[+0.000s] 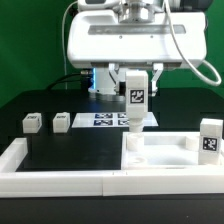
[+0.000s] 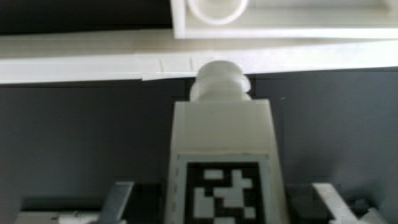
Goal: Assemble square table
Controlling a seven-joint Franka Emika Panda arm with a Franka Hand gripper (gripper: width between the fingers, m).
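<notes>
Black bench (image 1: 70,145), early stage: gripper (image 1: 135,82) is clamping a leg (image 1: 136,102) over the slab (image 1: 165,155) at frame centre, two other legs (image 1: 31,122) lying loose, one standing in the slab.

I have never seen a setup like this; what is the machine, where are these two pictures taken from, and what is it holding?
It is one white robot arm over a black table. One picture comes from a camera off the arm; the other from a camera on its wrist, looking down the held part. Its end effector is closed on a white tagged leg block, upright near a corner of the large white square plastic slab with round corner sockets. Two more white leg blocks lie at the exterior view's left, one stands at its right. The marker board and long white border wall are rig fixtures.
</notes>
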